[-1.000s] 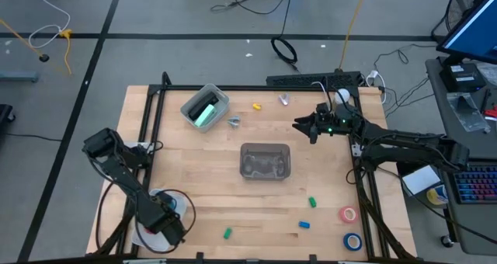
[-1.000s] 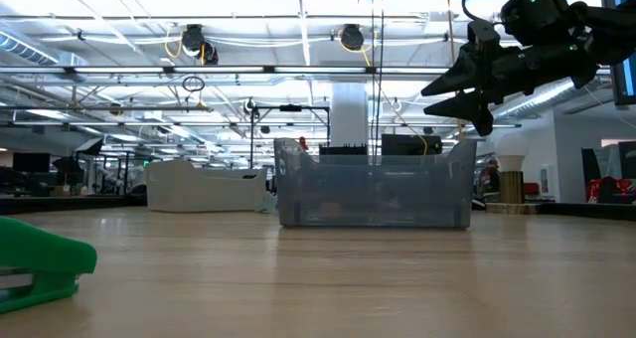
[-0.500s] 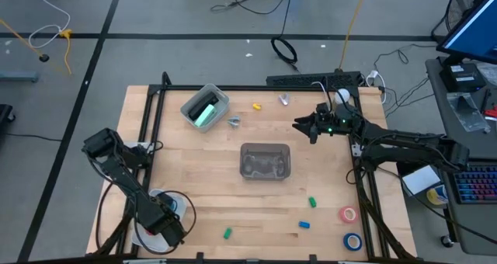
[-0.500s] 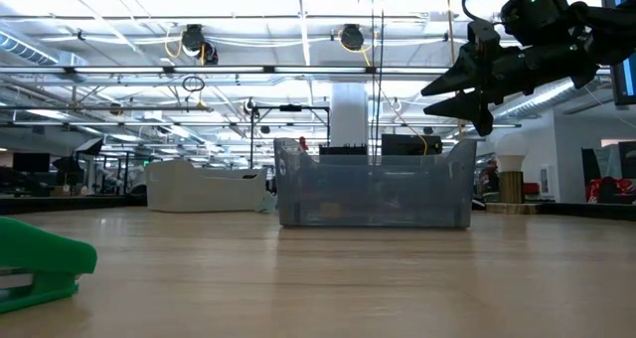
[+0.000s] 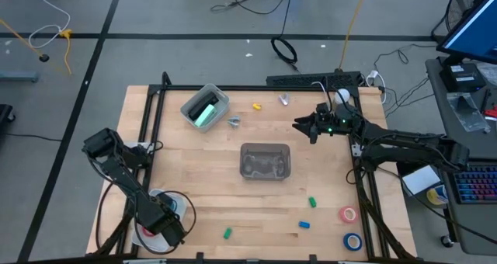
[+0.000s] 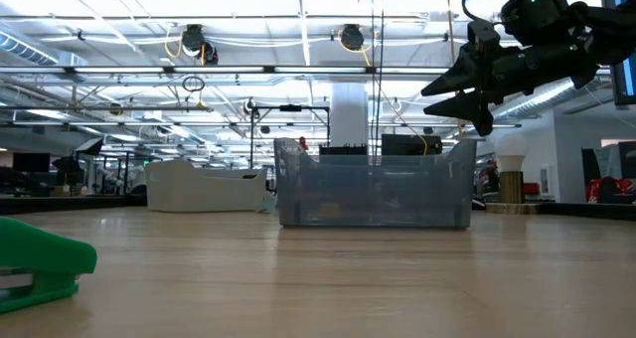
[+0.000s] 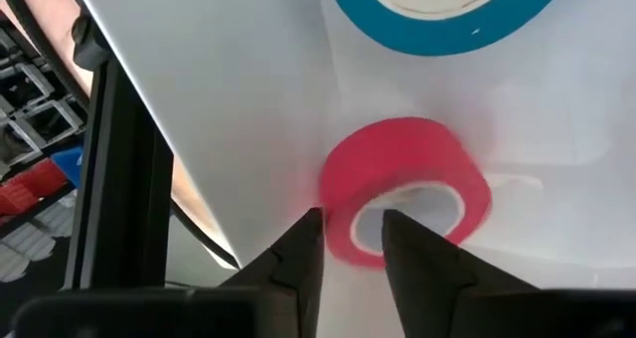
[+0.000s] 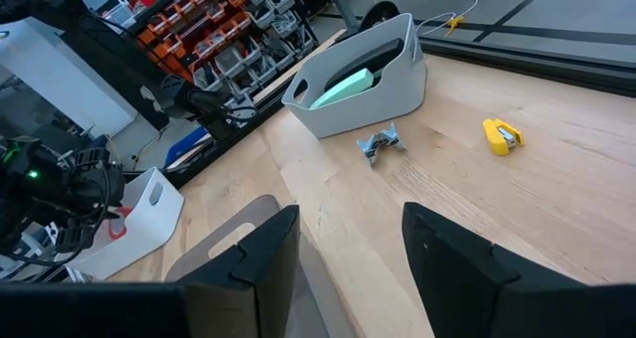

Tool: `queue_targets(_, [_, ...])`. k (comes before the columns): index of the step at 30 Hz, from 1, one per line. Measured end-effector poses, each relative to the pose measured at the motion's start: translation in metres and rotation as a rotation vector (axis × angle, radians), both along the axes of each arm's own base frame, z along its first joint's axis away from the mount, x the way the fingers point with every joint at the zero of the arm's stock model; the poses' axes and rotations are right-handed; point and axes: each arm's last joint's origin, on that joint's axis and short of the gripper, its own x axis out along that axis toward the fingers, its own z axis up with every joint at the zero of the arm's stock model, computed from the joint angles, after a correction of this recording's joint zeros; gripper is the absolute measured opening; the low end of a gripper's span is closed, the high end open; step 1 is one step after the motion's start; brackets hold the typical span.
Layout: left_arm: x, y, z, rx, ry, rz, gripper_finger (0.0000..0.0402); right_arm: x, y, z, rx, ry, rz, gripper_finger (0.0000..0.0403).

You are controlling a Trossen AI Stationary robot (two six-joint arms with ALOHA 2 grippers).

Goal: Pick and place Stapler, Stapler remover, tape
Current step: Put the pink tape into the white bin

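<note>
The mint-green stapler [image 5: 203, 110] lies in a pale tilted bin [image 5: 217, 97] at the far left, also seen as the stapler [image 8: 343, 84] in the right wrist view. Two silvery stapler removers [image 5: 233, 122] [image 5: 284, 100] rest on the table. A pinkish-red tape [image 5: 347, 214] and a blue tape [image 5: 352, 240] lie flat at the near right corner. My left gripper [image 7: 353, 247] reaches down into a white bin [image 5: 147, 234] at the near left, at a red tape [image 7: 407, 184] beside a blue tape [image 7: 437, 15]. My right gripper [image 5: 299, 126] hovers open, high over the table's far right. My left gripper has the red tape's ring wall [image 7: 343, 214] between its two fingers, from above. One finger [image 7: 412, 253] stands at the pale core and the other finger [image 7: 298, 258] outside the ring. The tape lies tilted on the white bin's floor.
A clear plastic bin [image 5: 265, 161] stands at the table's middle. Small green pieces [image 5: 313, 203] [image 5: 227, 234], a blue piece [image 5: 304, 224] and a yellow piece [image 5: 257, 106] lie scattered. A black frame rail [image 5: 359, 171] borders the table's right side.
</note>
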Motion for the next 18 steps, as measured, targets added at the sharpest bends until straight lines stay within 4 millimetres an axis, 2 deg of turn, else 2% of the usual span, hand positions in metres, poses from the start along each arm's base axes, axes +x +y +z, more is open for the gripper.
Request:
queue_targets(9, [0.002,0.003,0.004,0.004,-0.002,0.041,0.0160,0.000,0.000,0.000,0.002,0.000,0.000,0.0171])
queue_targets(14, [0.007,0.015,0.021,0.019,-0.045,0.158,0.0160,0.000,0.000,0.000,0.002,-0.001,0.000,0.0171])
queue_targets(18, [0.012,0.030,0.042,0.060,-0.219,0.261,0.0153,0.000,0.000,0.000,0.002,-0.002,0.000,0.0171])
